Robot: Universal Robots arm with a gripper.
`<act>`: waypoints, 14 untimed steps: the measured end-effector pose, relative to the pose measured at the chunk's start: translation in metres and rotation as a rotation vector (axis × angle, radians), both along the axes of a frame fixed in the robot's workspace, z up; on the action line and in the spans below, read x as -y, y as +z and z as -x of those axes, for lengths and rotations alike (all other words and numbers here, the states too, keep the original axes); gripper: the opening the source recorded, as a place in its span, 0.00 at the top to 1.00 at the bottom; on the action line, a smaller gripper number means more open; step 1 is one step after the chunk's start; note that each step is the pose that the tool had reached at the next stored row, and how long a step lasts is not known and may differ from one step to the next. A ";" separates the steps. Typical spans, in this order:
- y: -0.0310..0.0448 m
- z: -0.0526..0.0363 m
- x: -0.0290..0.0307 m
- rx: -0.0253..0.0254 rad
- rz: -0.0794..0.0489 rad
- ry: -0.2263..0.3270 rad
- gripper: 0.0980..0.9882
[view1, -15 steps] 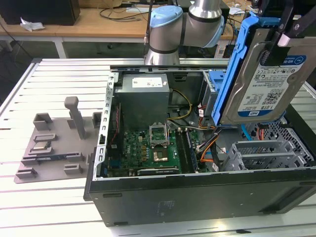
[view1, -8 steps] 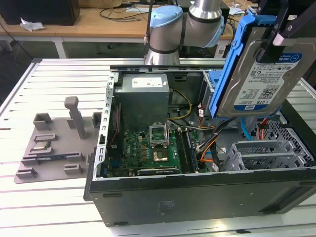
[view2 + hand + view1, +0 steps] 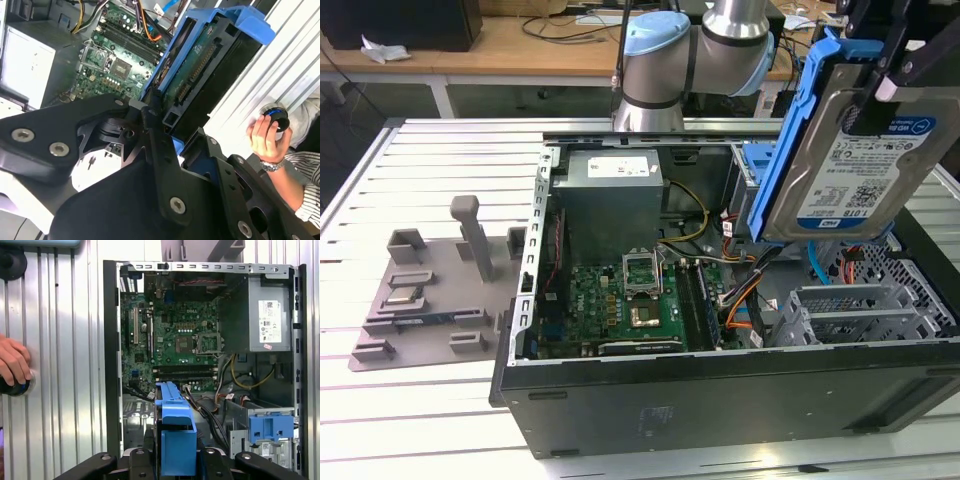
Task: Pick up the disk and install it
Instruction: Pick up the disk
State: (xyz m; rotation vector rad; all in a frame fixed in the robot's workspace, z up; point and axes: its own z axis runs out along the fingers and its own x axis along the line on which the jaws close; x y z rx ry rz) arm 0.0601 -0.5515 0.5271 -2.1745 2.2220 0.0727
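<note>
**While I grip the disk, the case lies open below**

As the disk [image 3: 855,150] hangs in the air, my gripper [image 3: 892,80] is clamped on its blue carrier, one finger on each side. In the exterior view it is on the right, tilted, with its white-and-blue label facing the camera. It is raised above the drive cage [image 3: 865,312] at that end of the case [image 3: 720,390] and sits in no bay.

In the second wrist view my black fingers [image 3: 150,112] pinch the carrier edge, and the disk's [image 3: 200,65] circuit-board side shows. In the first wrist view the disk [image 3: 175,437] is edge-on over the case's [image 3: 112,365] cage end.

The case lies on its side on the ribbed table [image 3: 420,430], lid off. Inside it are the motherboard [image 3: 620,300] and the grey power supply [image 3: 612,190]. A blue latch [image 3: 270,426] sits by the bays. A grey fixture plate [image 3: 430,295] lies on the table on the exterior view's left, apart from the case.

A person's hand [image 3: 12,362] rests on a black knob [image 3: 276,118] on the table beside the case.
</note>
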 end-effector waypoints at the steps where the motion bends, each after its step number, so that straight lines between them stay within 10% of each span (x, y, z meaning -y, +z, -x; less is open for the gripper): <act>1: -0.0009 -0.0023 0.0000 -0.0003 0.000 0.000 0.70; 14: -0.0069 -0.0174 0.0001 -0.0016 0.000 0.000 0.70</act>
